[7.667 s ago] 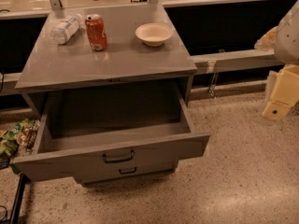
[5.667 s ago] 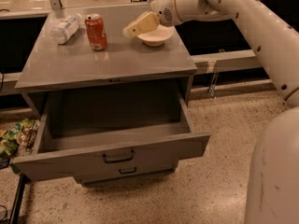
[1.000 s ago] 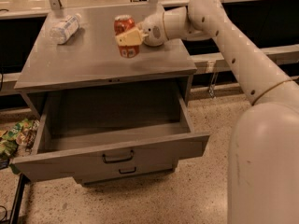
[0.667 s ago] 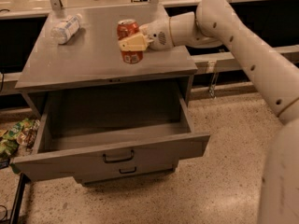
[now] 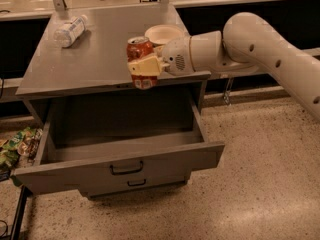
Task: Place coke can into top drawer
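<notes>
The red coke can (image 5: 140, 50) with a silver top is held upright in the air over the front edge of the cabinet top (image 5: 100, 64). My gripper (image 5: 144, 67) is shut on the coke can, its cream fingers (image 5: 145, 67) across the can's middle, the white arm reaching in from the right. The top drawer (image 5: 120, 156) is pulled wide open below, grey and empty inside, with a dark bar handle (image 5: 127, 168) on its front. The can hangs just above the drawer's back part.
A clear crinkled plastic water bottle (image 5: 70, 30) lies at the cabinet's back left. A cream bowl (image 5: 164, 34) sits behind the can. A shorter drawer (image 5: 136, 183) is shut beneath. Snack bags (image 5: 15, 146) lie on the floor at left.
My gripper has carried the coke can forward and down from the middle of the cabinet top to its front edge, over the open drawer. The bowl is uncovered again.
</notes>
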You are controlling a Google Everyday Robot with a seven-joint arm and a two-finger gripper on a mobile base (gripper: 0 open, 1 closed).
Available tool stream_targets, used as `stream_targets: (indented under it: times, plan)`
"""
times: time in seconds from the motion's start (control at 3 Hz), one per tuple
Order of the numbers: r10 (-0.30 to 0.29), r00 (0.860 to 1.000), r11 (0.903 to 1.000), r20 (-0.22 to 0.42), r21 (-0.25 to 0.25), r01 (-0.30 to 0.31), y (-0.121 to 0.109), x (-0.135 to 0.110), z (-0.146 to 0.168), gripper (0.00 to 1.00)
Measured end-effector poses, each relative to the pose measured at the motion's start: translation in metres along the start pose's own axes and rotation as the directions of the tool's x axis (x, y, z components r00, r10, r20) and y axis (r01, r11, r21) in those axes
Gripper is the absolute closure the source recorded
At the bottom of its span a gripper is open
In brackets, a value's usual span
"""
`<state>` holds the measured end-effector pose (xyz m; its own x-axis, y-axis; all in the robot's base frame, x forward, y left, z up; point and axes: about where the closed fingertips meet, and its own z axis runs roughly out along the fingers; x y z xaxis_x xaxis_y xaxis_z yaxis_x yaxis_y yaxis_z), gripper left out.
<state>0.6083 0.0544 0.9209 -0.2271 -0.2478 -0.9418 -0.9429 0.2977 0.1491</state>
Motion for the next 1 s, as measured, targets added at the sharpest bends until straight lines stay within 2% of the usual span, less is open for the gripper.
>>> stream_targets:
  times: [0.67, 1.0]
  plan:
    - [0.006, 1.0, 1.0, -0.007, -0.005, -0.006, 0.003, 0.005, 0.002, 1.0]
    - [0.092, 0.995, 0.9956, 0.025, -0.021, -0.092, 0.008, 0.04, 0.018, 1.0]
